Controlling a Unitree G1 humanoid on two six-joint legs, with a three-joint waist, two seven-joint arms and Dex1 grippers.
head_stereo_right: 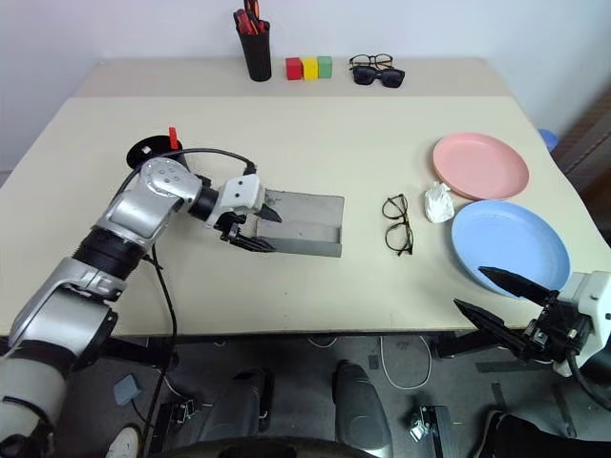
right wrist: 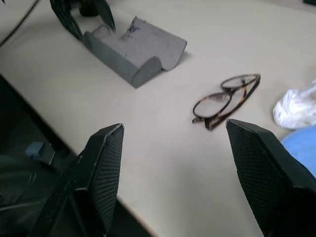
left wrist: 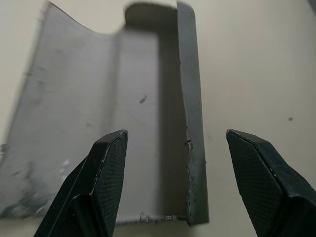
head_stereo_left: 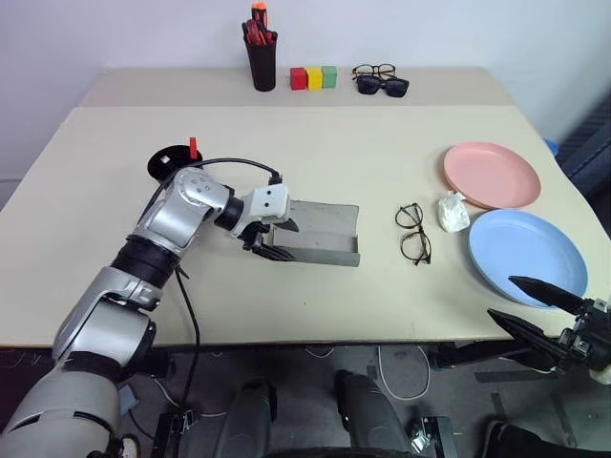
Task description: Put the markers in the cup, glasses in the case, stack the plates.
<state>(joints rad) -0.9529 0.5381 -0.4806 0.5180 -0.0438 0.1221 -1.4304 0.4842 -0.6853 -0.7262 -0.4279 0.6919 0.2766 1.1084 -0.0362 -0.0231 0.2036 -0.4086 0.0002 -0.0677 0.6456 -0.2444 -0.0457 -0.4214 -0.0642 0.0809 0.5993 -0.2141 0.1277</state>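
We find the grey case (head_stereo_left: 320,232) lying open near the middle of the table (head_stereo_left: 315,143), its long axis running left to right across the robot's front. The flat lid lies toward the far side and the curved tray wall stands along the near edge. The left gripper (head_stereo_left: 272,239) sits at the case's left end, pointing rightward and down along that long axis. In the left wrist view its fingers (left wrist: 106,163) stand spread with the tray wall between them, and we see nothing clamped.

The glasses (head_stereo_left: 413,232) lie folded to the right of the case, well apart from it. Their long axis runs near to far, so they sit crosswise to the case. Just beyond them lies a crumpled white wrapper (head_stereo_left: 452,212), beside the rims of both plates.

The pink plate (head_stereo_left: 492,175) rests farther back on the right, and the blue plate (head_stereo_left: 528,254) lies nearer, unstacked, their rims close together.

The right gripper (head_stereo_left: 523,305) hangs off the table's near right edge, its fingers parted and empty, pointing left toward the glasses.

The black cup (head_stereo_left: 170,160) stands behind the left arm with a red marker (head_stereo_left: 193,147) upright in it. At the far edge we note a pen pot (head_stereo_left: 261,59), three coloured blocks (head_stereo_left: 314,77) and two further pairs of spectacles (head_stereo_left: 380,79).
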